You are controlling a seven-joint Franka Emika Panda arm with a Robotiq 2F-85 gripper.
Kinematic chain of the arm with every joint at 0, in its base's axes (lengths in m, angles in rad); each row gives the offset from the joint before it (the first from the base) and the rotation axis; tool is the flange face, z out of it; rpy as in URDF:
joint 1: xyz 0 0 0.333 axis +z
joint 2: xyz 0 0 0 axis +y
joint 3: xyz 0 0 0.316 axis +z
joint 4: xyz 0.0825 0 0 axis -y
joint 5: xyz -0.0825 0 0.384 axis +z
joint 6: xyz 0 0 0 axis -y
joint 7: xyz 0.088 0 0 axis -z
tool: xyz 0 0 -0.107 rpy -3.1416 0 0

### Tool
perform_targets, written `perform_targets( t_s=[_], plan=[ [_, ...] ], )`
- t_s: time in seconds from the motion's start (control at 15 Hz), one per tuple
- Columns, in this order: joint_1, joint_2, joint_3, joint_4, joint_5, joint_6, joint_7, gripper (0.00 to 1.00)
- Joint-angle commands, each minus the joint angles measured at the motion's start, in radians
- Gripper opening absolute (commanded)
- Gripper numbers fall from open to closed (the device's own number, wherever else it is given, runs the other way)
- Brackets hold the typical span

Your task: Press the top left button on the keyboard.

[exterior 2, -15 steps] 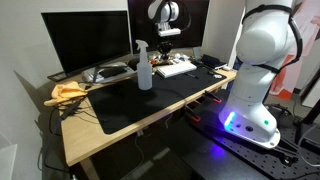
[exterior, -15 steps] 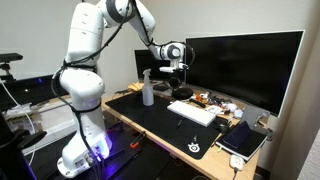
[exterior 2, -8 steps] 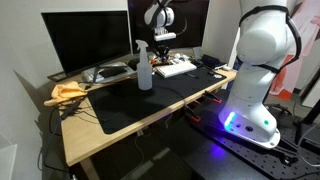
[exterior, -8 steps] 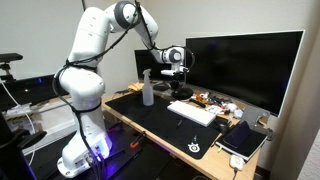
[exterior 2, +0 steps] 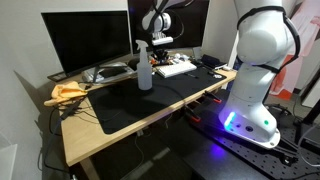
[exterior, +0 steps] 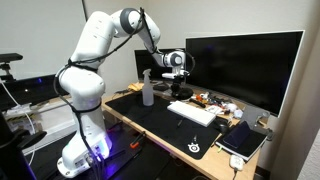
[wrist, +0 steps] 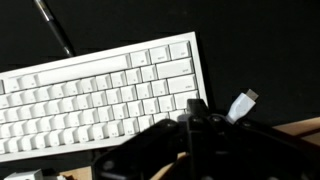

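The gripper (exterior: 178, 74), fingers pressed together, hovers above the flat white keyboard (exterior: 192, 112), not touching it. No key is pressed yet; the descent and press remain.

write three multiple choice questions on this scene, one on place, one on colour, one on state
1. Where is the gripper? A in the air over the keyboard; B pressed flat on the keys; C out of view.
2. What colour is the keyboard? A black; B white; C red.
3. How is the spray bottle placed? A upright; B on its side; C upside down.
Answers: 1 A, both exterior views show it hanging clear above; 2 B, the wrist view shows white keys; 3 A, its nozzle is on top.
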Motion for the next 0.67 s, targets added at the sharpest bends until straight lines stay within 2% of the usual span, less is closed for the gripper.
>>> perform_targets(
  t_s=[0.0, 0.6],
  plan=[
    [0.016, 0.027, -0.014, 0.04, -0.01, -0.027, 0.033, 0.0],
    [0.022, 0.072, -0.015, 0.086, -0.009, -0.039, 0.034, 0.0]
  ],
)
